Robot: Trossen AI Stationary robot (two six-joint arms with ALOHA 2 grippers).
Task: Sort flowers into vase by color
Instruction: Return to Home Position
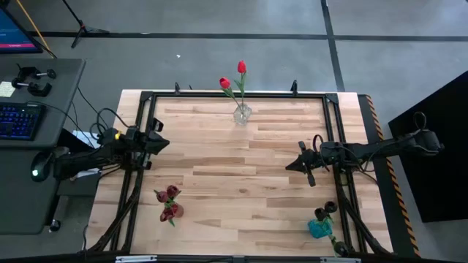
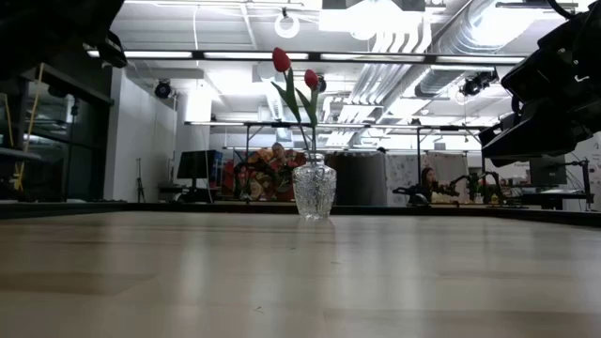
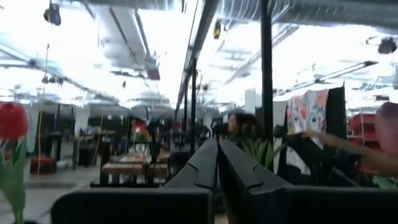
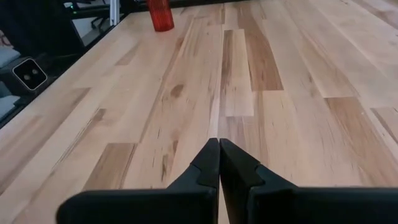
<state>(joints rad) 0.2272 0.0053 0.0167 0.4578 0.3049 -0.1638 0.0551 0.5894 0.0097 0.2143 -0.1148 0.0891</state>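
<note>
Two red tulips (image 1: 241,67) stand in the clear vase (image 1: 242,114) at the far edge of the tabletop (image 1: 241,183) in the high view. A bunch of maroon flowers (image 1: 170,203) sits near the front left. A teal vase (image 1: 318,229) with dark flowers (image 1: 326,213) sits front right. The left pincer (image 1: 164,143) hangs over the left side and the right pincer (image 1: 291,166) over the right, both well apart from every vase.

Low view: same clear vase and tulips dead centre, dark arm parts up in both top corners.

Left wrist view: its fingers (image 3: 199,168) are pressed together with nothing between them, and one red tulip is in view.

Right wrist view: fingers (image 4: 205,165) clenched on nothing too, bare boards below, red vase (image 4: 161,15) farther off.
</note>
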